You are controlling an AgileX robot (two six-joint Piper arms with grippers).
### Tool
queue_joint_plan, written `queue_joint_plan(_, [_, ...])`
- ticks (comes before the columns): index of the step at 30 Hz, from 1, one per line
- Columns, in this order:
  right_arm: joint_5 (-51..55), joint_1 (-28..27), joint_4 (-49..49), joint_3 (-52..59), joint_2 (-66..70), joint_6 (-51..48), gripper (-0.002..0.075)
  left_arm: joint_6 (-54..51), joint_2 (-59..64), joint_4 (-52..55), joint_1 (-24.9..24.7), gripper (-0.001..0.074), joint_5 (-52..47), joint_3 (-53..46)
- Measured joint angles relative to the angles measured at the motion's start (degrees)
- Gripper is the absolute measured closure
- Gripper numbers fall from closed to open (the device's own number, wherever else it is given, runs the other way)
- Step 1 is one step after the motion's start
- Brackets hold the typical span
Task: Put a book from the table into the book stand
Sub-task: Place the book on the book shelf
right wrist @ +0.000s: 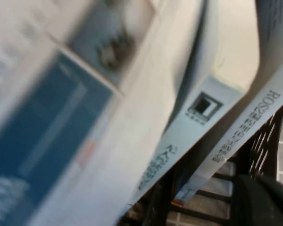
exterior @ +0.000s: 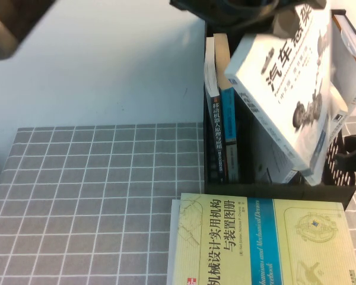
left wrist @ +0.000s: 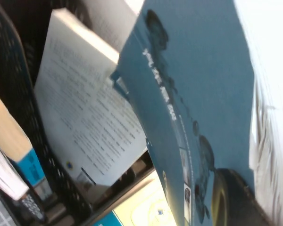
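The book (exterior: 285,89), white front with black title and grey drawings, hangs tilted over the black book stand (exterior: 338,184), its lower corner down in the right-hand slots. My left gripper (exterior: 285,15) is shut on the book's top end at the upper edge of the high view. In the left wrist view a dark finger (left wrist: 236,197) presses on the book's dark blue back cover (left wrist: 203,70). My right gripper (exterior: 351,155) is at the stand's right side. Its dark finger (right wrist: 264,202) shows beside the stand's mesh (right wrist: 269,136).
Several books (exterior: 216,107) stand upright in the stand's left slot, and white paperbacks (right wrist: 217,94) lean in the others. A pale yellow-green book with a blue band (exterior: 255,243) lies in front on a grey-white paperback (exterior: 173,249). The grey checked table (exterior: 95,190) extends left.
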State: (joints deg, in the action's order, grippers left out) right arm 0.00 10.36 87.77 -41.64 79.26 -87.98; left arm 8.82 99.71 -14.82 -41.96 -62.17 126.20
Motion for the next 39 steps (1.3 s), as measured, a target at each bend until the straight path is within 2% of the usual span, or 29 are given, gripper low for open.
queue_joint_plan(8, [2.21,0.0,1.2,0.0,-0.21,-0.1,0.0729,2.89,0.43,7.0,0.05,0.0623,0.22,0.11])
queue_joint_plan(19, [5.18,0.0,2.26,0.0,-0.99,-0.1,0.0729,4.58,1.01,10.01,0.41,0.0623,0.18,0.26])
queue_joint_plan(26, [5.3,0.0,2.76,0.0,-6.44,-0.1,0.0729,8.88,-2.11,14.82,0.41,0.0624,-2.97,3.52])
queue_joint_plan(39, [4.97,0.0,3.16,0.0,-13.7,-1.16,0.0729,13.82,0.07,16.11,0.45,0.0624,-1.16,5.17])
